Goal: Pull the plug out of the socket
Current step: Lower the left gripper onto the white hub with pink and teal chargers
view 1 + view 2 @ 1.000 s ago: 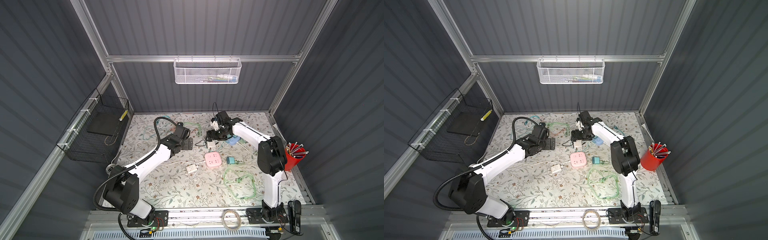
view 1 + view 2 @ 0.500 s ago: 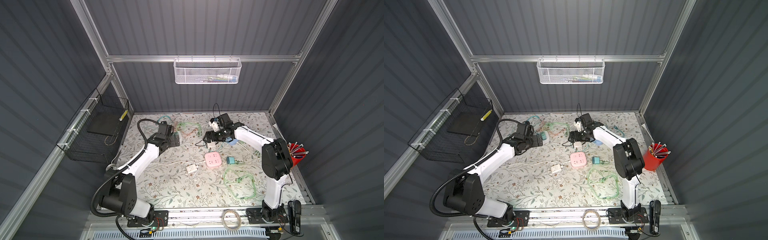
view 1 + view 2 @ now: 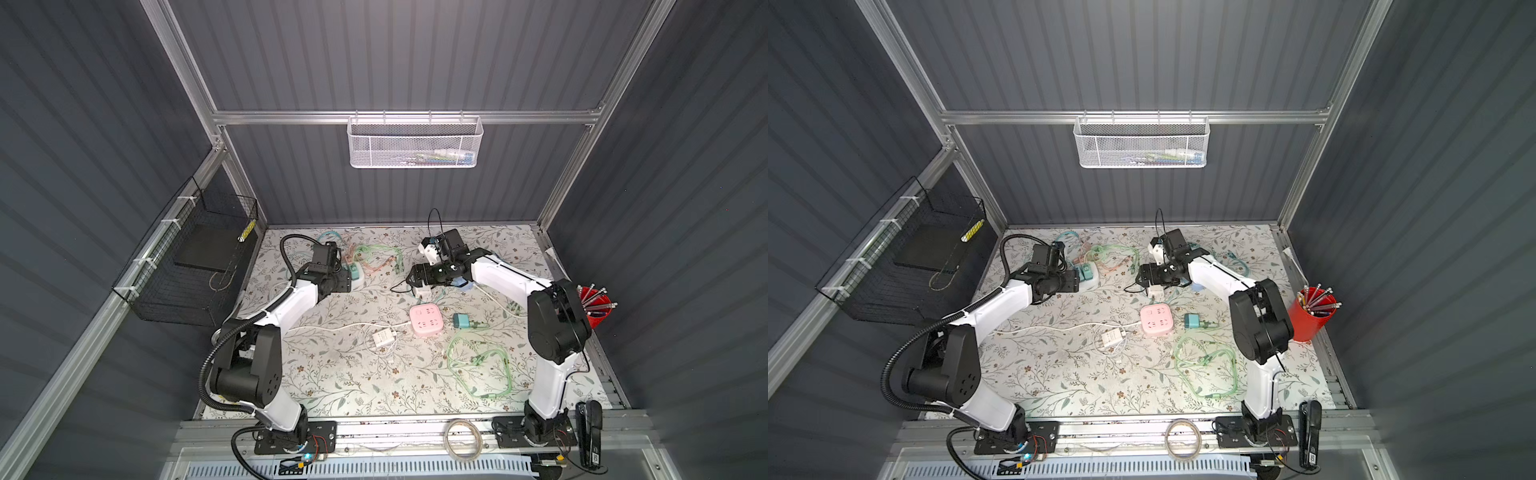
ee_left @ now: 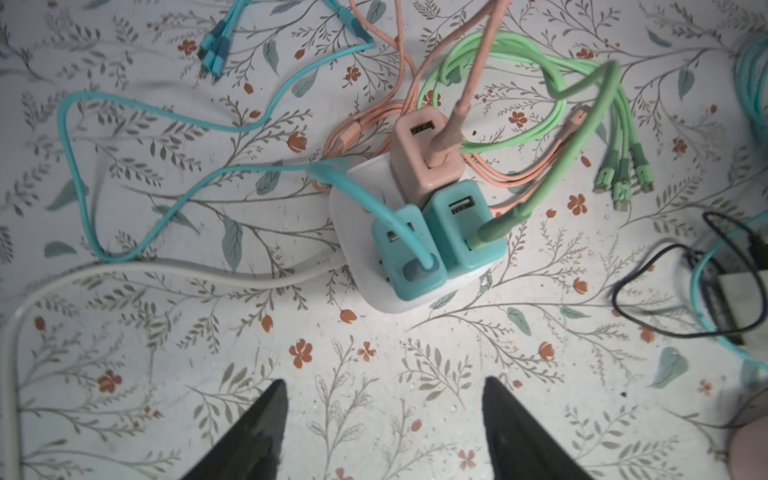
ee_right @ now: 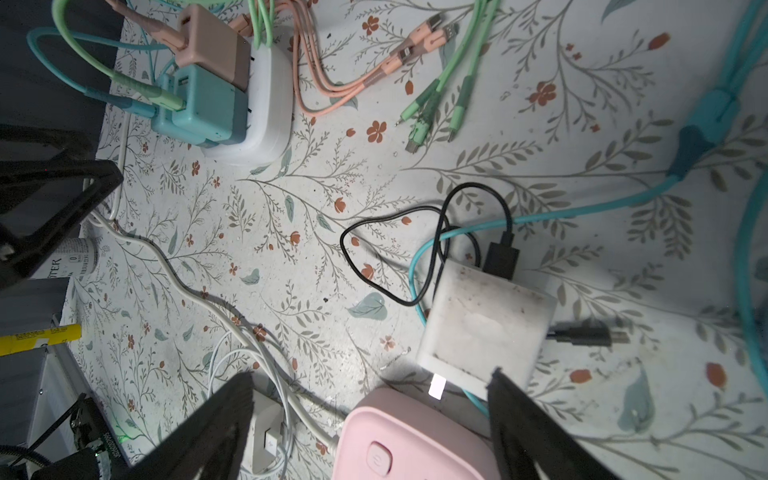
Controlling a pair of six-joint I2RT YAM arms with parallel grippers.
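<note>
A white socket (image 4: 399, 300) lies on the flowered mat at the back left, seen in both top views (image 3: 360, 277) (image 3: 1093, 278). Three plugs stand in it: a pink plug (image 4: 419, 166) and two teal plugs (image 4: 415, 253) (image 4: 461, 226), each with a cable. My left gripper (image 4: 384, 386) is open just short of the socket, holding nothing; in a top view the left gripper (image 3: 349, 283) sits beside it. My right gripper (image 5: 370, 376) is open over a pink socket (image 5: 407, 436) and a white charger (image 5: 486, 328), holding nothing.
The pink socket (image 3: 426, 320) lies mid-table with a loose teal plug (image 3: 461, 321) to its right and a white adapter (image 3: 383, 338) to its left. Green cable (image 3: 478, 365) loops at front right. A red pen cup (image 3: 594, 307) stands at the right edge, a black wire basket (image 3: 199, 262) at the left.
My left arm has drawn back to the left, from the mat's middle to the white socket, and its jaws have narrowed. The right arm has barely shifted.
</note>
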